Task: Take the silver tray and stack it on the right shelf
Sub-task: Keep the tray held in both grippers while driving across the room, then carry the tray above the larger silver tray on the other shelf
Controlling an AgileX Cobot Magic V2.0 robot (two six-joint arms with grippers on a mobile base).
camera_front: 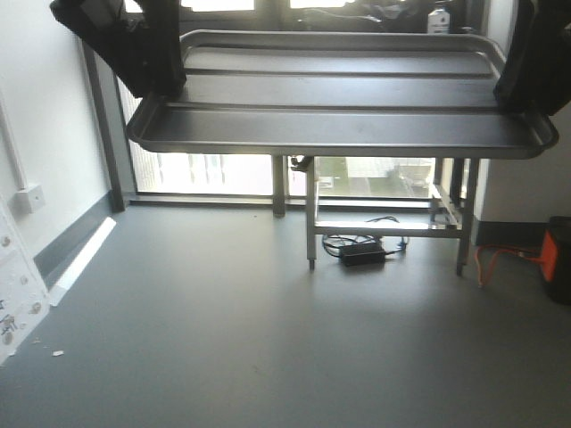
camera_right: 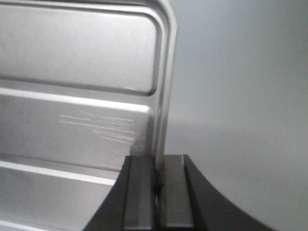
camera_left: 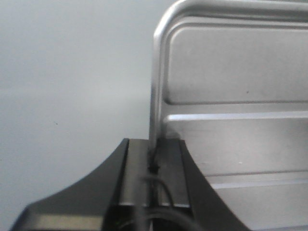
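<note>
Aloft, silver tray (camera_front: 339, 125) held above the floor (camera_front: 223, 339).
Left gripper (camera_left: 154, 166) and right gripper (camera_right: 159, 175) each clamp narrowly on an end rim.

The silver tray (camera_front: 339, 89) hangs in the air above the floor, its long sides running left to right and its open face up. It is a shallow rectangle of shiny metal with rounded corners and a rolled rim. Two long raised ridges run along its base (camera_left: 231, 96), parting it into three flat bands. Fine scratches mark the base (camera_right: 82, 57) near the right end. Each short end is clamped at the rim: the left gripper (camera_left: 154, 161) has its fingers closed on the left rim, and the right gripper (camera_right: 158, 168) pinches the right rim likewise.
</note>
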